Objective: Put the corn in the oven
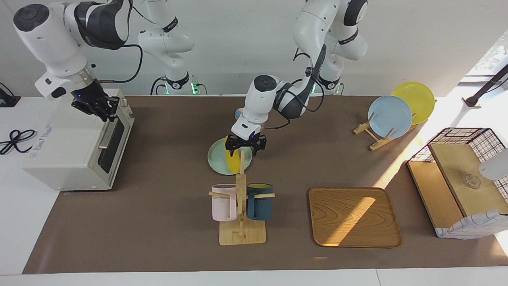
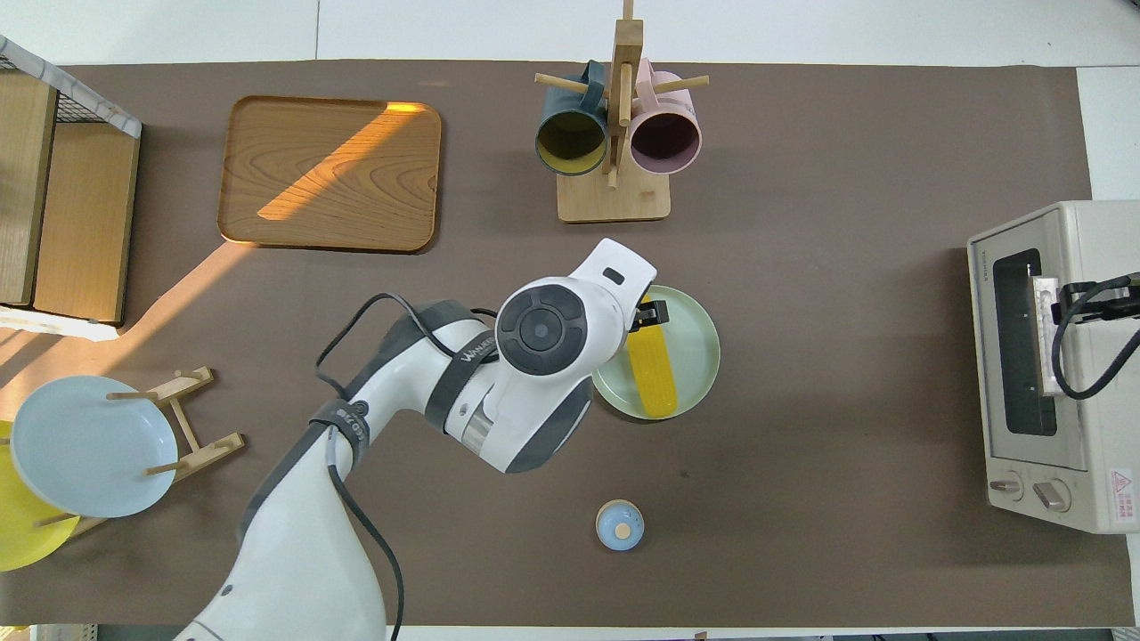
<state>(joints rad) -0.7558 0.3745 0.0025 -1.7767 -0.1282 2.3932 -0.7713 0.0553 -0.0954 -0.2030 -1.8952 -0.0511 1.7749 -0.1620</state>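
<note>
The corn (image 2: 653,374) is a yellow cob that lies flat on the pale green plate (image 2: 699,361) in the middle of the table; it also shows on the plate (image 1: 220,161) in the facing view (image 1: 233,158). My left gripper (image 1: 245,147) is low over the plate, at the end of the corn that is farther from the robots; it also shows in the overhead view (image 2: 648,313). The off-white oven (image 1: 71,147) stands at the right arm's end of the table with its door shut. My right gripper (image 1: 96,106) is over the oven's top front edge, above the door handle (image 2: 1046,334).
A wooden mug tree (image 1: 241,206) with a pink and a dark blue mug stands farther from the robots than the plate. A wooden tray (image 1: 353,216), a plate rack (image 1: 391,115), a wire basket box (image 1: 460,186) and a small blue knob-topped lid (image 2: 619,524) are also on the table.
</note>
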